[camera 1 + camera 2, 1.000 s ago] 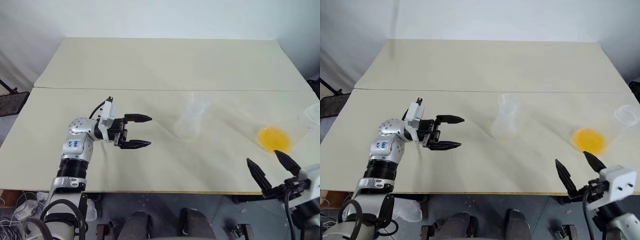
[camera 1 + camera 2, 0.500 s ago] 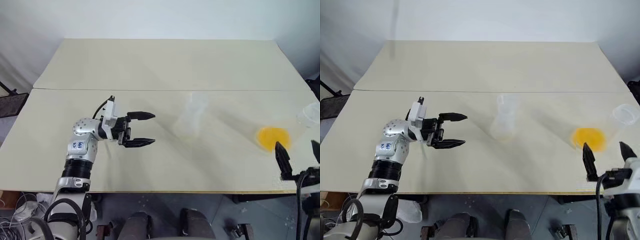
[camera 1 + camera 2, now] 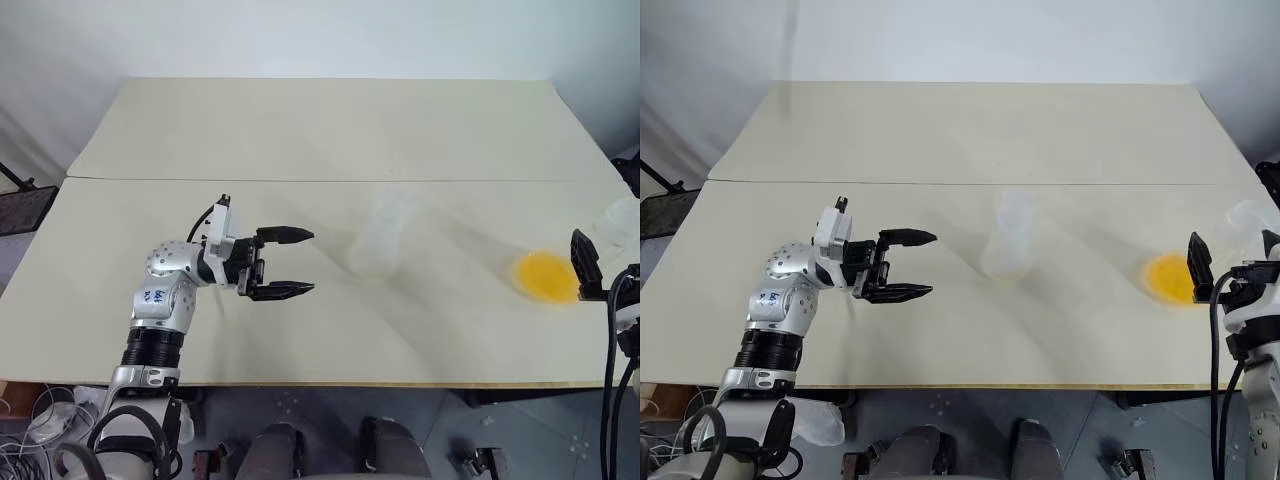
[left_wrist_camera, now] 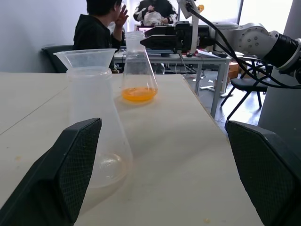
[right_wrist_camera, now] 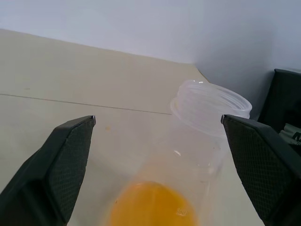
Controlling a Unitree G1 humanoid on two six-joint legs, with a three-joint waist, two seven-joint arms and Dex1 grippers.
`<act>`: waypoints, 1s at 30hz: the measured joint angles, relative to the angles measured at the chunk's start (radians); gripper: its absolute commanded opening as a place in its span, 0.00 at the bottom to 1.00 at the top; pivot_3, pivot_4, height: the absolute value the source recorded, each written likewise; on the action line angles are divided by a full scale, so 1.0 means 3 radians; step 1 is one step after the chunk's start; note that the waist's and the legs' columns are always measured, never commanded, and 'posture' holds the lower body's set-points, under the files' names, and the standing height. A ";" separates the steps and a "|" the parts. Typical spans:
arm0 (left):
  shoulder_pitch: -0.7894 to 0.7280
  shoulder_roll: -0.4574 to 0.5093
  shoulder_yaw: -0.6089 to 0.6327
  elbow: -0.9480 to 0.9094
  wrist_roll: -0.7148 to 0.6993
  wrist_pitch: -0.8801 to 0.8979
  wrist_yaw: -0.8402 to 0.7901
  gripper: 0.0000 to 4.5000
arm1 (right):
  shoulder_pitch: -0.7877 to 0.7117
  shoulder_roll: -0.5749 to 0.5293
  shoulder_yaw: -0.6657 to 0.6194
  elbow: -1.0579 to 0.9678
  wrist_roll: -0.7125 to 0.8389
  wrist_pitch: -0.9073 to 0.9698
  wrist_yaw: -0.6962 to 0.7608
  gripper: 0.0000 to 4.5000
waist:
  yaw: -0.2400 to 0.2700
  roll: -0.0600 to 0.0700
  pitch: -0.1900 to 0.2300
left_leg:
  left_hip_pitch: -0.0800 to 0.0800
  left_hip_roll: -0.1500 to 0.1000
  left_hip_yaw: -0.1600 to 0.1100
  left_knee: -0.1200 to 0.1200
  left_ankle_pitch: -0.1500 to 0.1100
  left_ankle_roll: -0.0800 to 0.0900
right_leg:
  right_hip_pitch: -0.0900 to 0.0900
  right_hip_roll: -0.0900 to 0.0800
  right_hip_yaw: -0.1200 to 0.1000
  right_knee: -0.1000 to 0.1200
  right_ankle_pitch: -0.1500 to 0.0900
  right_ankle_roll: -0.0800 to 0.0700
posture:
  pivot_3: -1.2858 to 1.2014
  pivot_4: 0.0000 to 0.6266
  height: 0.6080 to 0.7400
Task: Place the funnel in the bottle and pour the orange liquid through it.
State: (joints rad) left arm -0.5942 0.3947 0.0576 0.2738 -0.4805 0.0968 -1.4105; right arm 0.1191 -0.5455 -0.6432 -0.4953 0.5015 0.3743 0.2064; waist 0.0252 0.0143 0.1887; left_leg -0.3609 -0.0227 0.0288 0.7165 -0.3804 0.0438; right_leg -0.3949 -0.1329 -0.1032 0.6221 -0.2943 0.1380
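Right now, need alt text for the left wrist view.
A clear bottle with the funnel seated in its neck stands on the beige table, framed by the left gripper and its open jaws. Behind it stands a second flask holding orange liquid, the right gripper level with its neck.

bottle (image 4: 96, 127) – clear glossy plastic | table (image 3: 300, 130) – matt, smooth

Two clear flasks stand on one table (image 3: 300, 130): the bottle (image 3: 380, 245) near the middle and a second flask (image 4: 138, 66) far right holding the orange liquid (image 3: 546, 276). One funnel (image 4: 91, 58) sits in the bottle. Two people (image 4: 101, 26) sit behind.
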 measured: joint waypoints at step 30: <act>-0.0121 0.0002 -0.0001 0.0173 -0.0024 0.0004 -0.0108 0.99 | 0.0403 0.0565 -0.0174 -0.0744 0.0162 0.0295 -0.0427 1.00 | -0.0010 0.0001 0.0000 | 0.0004 0.0001 0.0005 -0.0005 0.0000 0.0000 | 0.0001 0.0002 0.0003 -0.0005 0.0000 0.0000 | 0.52 0.24 1.00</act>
State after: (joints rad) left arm -0.6307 0.3952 0.0572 0.3255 -0.4877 0.0980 -1.4430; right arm 0.2400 -0.3761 -0.6954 -0.7186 0.5501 0.4629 0.0783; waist 0.0222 0.0146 0.1885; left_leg -0.3597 -0.0225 0.0302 0.7149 -0.3804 0.0439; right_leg -0.3946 -0.1324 -0.1024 0.6206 -0.2943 0.1380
